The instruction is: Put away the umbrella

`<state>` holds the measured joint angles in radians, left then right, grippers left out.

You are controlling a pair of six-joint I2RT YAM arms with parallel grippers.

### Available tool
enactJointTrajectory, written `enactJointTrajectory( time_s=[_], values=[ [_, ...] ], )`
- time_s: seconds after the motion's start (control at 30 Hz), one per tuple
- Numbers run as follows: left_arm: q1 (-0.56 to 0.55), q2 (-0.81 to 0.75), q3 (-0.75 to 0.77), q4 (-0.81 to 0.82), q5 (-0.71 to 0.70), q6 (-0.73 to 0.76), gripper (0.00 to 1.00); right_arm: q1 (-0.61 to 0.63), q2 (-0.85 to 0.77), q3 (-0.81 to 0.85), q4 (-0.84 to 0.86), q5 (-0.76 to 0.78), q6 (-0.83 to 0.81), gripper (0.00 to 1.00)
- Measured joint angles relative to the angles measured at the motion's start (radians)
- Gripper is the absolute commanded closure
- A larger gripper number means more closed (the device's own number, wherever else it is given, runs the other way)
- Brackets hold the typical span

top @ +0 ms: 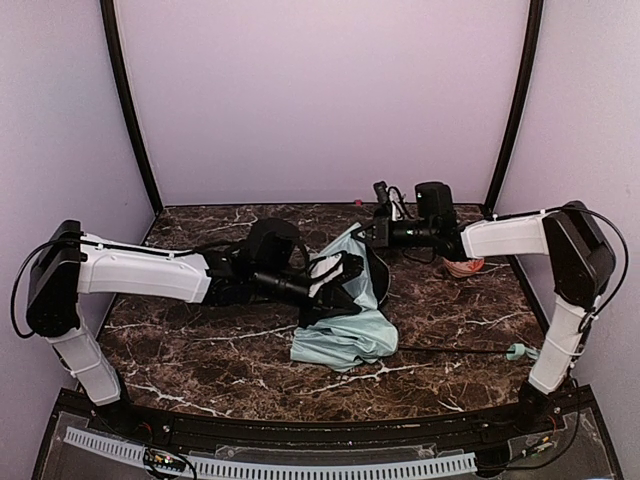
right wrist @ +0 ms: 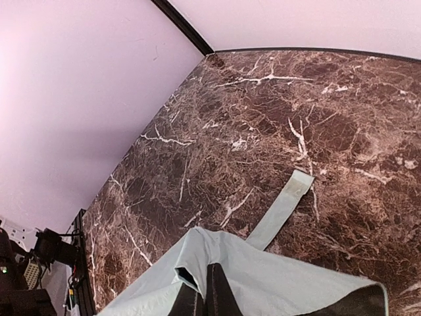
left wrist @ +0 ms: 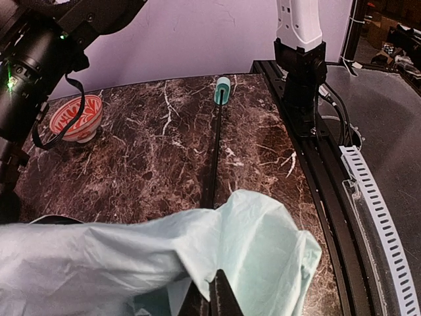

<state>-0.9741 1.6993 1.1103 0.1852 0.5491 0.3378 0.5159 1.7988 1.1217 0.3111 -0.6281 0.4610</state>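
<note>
The umbrella [top: 345,335] lies half collapsed mid-table, pale mint canopy with black underside. Its thin black shaft [top: 455,350] runs right to the mint handle [top: 517,351]. My left gripper [top: 345,272] is shut on a fold of the canopy [left wrist: 263,237]; its fingertips [left wrist: 223,296] pinch the fabric edge. The shaft [left wrist: 214,158] and handle [left wrist: 222,89] show beyond. My right gripper [top: 368,232] is shut on the canopy's upper edge [right wrist: 276,283]; its fingertips [right wrist: 212,293] pinch the fabric. The mint closure strap [right wrist: 283,207] lies flat on the table.
A red patterned bowl [left wrist: 76,118] stands at the back right, behind my right arm [top: 505,237]. The table is dark brown marble [top: 200,350]. Lilac walls enclose it on three sides. A black rail [left wrist: 329,178] runs along the near edge.
</note>
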Motion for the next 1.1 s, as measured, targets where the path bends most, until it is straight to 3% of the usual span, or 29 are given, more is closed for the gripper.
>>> enactJointTrajectory(
  time_s=[0.07, 0.2, 0.37, 0.53, 0.7, 0.97, 1.1],
  values=[
    [-0.003, 0.002, 0.0, -0.002, 0.0, 0.0, 1.0, 0.0, 0.026, 0.006, 0.02, 0.001, 0.035, 0.78],
    [-0.012, 0.006, 0.0, 0.0, -0.044, -0.004, 1.0, 0.001, 0.055, 0.029, -0.002, 0.024, 0.052, 0.59],
    [-0.013, 0.016, 0.0, 0.0, -0.129, -0.01, 1.0, 0.001, -0.029, 0.067, -0.212, 0.13, -0.044, 0.47],
    [-0.011, 0.019, 0.0, 0.002, -0.168, -0.012, 1.0, 0.001, -0.209, 0.09, -0.417, 0.207, -0.135, 0.45],
    [-0.012, 0.019, 0.0, 0.017, -0.173, -0.012, 1.0, 0.0, -0.347, -0.014, -0.496, 0.128, -0.122, 0.45],
    [-0.012, 0.019, 0.0, 0.027, -0.184, -0.011, 1.0, 0.021, -0.343, -0.222, -0.486, -0.069, 0.04, 0.43],
    [-0.012, 0.02, -0.001, 0.027, -0.187, -0.011, 1.0, 0.037, -0.38, -0.283, -0.37, -0.148, 0.134, 0.43]
  ],
)
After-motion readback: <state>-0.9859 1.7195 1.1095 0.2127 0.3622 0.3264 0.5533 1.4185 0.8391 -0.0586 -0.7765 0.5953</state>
